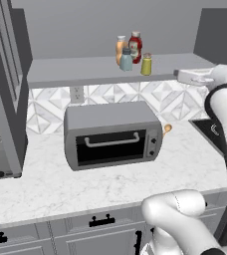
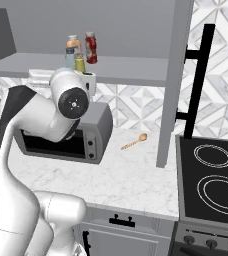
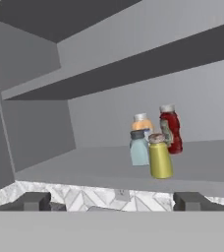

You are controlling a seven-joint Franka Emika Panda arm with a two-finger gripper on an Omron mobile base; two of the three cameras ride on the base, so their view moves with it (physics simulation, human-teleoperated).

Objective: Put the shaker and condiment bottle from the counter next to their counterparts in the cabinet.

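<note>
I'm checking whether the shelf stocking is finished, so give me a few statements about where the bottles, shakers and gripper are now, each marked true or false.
1. The yellow shaker stands on the cabinet shelf. True.
2. The red condiment bottle lies on the counter beside the toaster oven. False: it stands upright on the shelf, by the orange bottle.
3. The gripper is shut on the yellow shaker. False: its jaws stand open and empty, short of the shelf.
4. The teal-grey shaker stands close beside the yellow shaker. True.
5. A wooden spoon lies on the counter. True.
</note>
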